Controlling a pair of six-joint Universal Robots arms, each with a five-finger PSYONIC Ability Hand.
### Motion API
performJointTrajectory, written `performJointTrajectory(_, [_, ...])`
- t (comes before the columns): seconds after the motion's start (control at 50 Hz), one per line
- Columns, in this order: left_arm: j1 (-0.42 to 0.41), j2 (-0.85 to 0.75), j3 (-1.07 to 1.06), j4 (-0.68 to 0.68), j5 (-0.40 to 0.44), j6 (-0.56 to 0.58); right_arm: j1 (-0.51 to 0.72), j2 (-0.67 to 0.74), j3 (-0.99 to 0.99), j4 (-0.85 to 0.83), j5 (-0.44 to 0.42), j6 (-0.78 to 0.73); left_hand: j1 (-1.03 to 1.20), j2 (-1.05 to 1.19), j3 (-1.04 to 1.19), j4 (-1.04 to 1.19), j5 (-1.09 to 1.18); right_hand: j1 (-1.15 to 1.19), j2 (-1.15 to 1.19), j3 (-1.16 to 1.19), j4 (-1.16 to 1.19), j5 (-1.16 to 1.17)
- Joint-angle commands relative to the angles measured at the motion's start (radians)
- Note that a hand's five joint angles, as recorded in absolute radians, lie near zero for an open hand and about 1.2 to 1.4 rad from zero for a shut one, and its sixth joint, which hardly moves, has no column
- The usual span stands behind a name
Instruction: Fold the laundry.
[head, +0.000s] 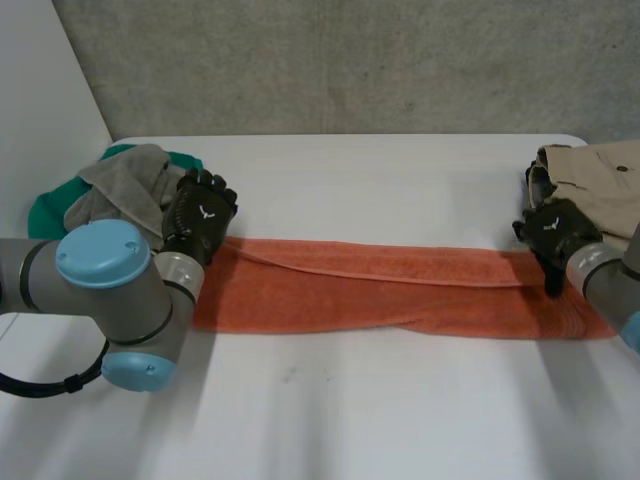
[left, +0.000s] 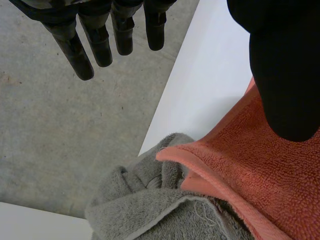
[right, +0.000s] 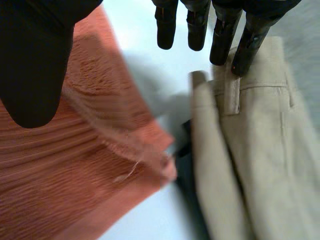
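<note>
Towel (head: 400, 290) lies as a long strip across the table (head: 380, 410), long axis running from left edge to right edge, with one hand at each end. The left hand (head: 200, 215) is over the far left corner, where the towel overlaps a grey cloth (head: 125, 185), and the right hand (head: 553, 232) is over the far right corner, just beside the trousers (head: 600, 180). Both hands wide, fingers straight and clear of thumb, holding nothing, probably not touching the towel; judged: each end nearest its own hand, free room toward the near edge, piles crowd both ends

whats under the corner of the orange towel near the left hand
The grey towel lies bunched under that corner of the orange towel. How far it runs beneath is covered.
</note>
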Motion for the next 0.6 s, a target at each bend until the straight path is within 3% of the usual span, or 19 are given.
performJointTrajectory(0.02, [0.001,0.011,0.001,0.000,-0.002,0.000,0.001,0.004,-0.037,-0.241,0.012,0.105,-0.018,-0.022,-0.027,-0.021,-0.040,-0.020,-0.049,-0.036,-0.059,-0.067])
performJointTrajectory(0.08, [0.001,0.022,-0.004,0.000,-0.003,-0.002,0.001,0.001,-0.038,-0.321,0.020,0.163,-0.018,-0.022,-0.027,-0.021,-0.040,-0.020,-0.049,-0.036,-0.059,-0.067])
performJointTrajectory(0.16, [0.001,0.034,-0.018,0.000,-0.002,-0.002,0.001,-0.025,-0.017,-0.298,0.020,0.183,-0.018,-0.022,-0.027,-0.021,-0.040,-0.020,-0.049,-0.036,-0.059,-0.067])
performJointTrajectory(0.46, [0.005,0.040,-0.029,-0.003,0.006,-0.023,-0.011,-0.180,0.088,-0.056,-0.003,0.186,0.000,-0.004,-0.009,-0.004,-0.022,-0.020,-0.049,-0.036,-0.059,-0.067])
performJointTrajectory(0.6, [0.007,0.028,-0.002,-0.003,0.029,-0.037,-0.004,-0.160,0.069,0.044,-0.084,0.191,0.000,-0.004,-0.009,-0.004,-0.022,-0.020,-0.049,-0.036,-0.059,-0.067])
